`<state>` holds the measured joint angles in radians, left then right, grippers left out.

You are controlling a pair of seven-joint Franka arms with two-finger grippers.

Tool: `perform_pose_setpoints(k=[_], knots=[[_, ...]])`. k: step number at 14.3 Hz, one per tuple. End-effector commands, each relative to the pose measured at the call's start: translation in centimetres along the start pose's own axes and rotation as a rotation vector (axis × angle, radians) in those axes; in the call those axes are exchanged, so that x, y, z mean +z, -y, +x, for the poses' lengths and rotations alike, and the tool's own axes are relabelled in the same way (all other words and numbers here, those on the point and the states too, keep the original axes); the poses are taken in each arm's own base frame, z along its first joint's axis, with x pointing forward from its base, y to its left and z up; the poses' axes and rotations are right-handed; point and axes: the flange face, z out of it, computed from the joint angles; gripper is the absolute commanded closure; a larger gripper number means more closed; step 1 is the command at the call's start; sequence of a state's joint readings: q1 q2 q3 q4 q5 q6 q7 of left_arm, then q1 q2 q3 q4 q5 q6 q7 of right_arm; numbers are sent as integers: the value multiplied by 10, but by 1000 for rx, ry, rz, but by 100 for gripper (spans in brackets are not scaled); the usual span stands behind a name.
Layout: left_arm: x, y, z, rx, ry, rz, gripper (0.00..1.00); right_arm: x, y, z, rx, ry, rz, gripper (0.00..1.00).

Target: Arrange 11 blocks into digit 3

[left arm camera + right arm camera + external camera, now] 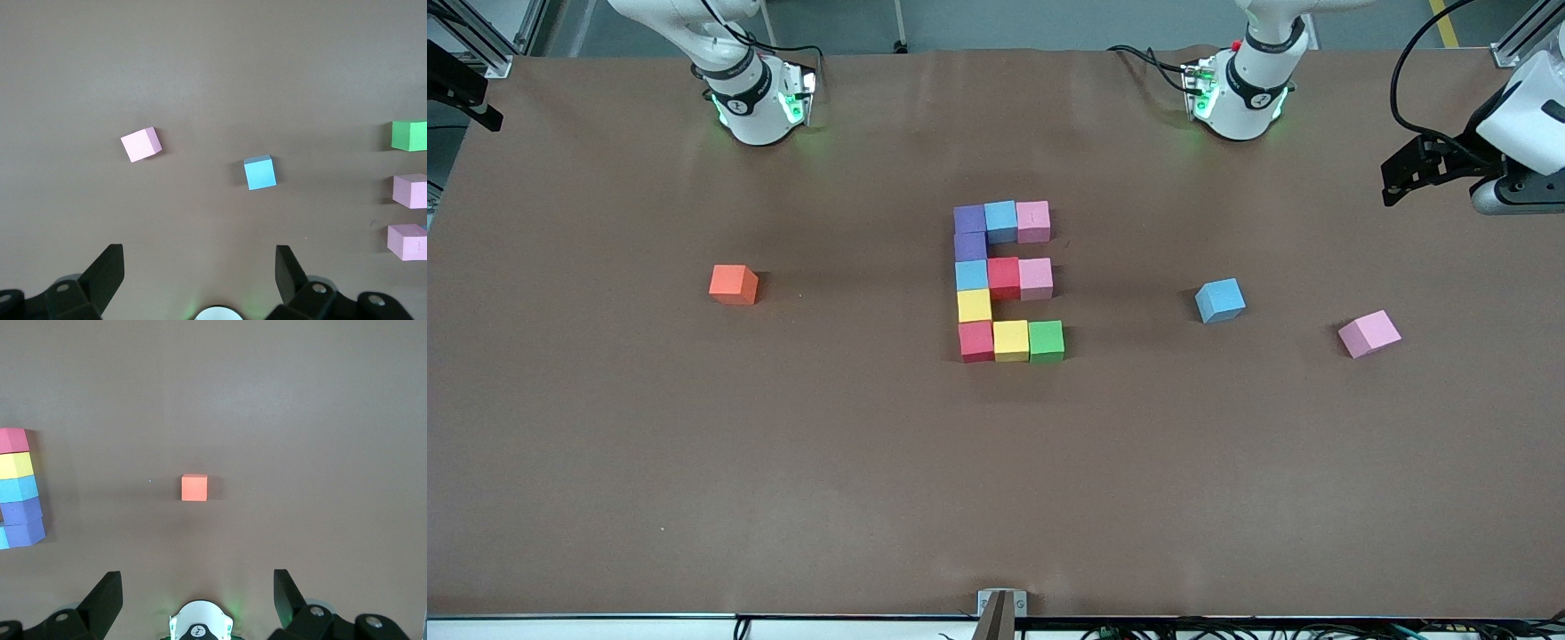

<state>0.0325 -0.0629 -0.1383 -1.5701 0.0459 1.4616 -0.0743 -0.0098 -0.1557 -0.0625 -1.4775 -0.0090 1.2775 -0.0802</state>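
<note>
Eleven blocks (1007, 282) already form the digit 3 (973, 281) on the bench (996, 480), leaving three others loose, well clear of the released left gripper (200, 267) and released right gripper (198, 587), both waiting.

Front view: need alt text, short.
Eleven coloured blocks form the digit 3, mirrored like an E, mid-table. An orange cube sits toward the right arm's end, a loose blue cube and pink cube toward the left arm's end.

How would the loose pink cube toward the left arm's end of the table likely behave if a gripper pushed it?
The loose pink cube looks like matte foam, so probably light. Its flat faces suggest sliding, not rolling. It sits skewed, so a push may turn it.
</note>
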Motion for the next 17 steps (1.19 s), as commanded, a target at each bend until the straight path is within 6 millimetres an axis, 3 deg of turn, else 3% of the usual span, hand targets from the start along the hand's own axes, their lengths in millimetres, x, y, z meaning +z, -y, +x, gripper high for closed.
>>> perform_pose_setpoints(k=[1, 17], knots=[[-5, 9, -8, -19, 1, -31, 0, -3, -1, -3, 14, -6, -1, 0], [-27, 1, -16, -19, -1, -88, 0, -3, 0, -3, 12, -6, -3, 0]])
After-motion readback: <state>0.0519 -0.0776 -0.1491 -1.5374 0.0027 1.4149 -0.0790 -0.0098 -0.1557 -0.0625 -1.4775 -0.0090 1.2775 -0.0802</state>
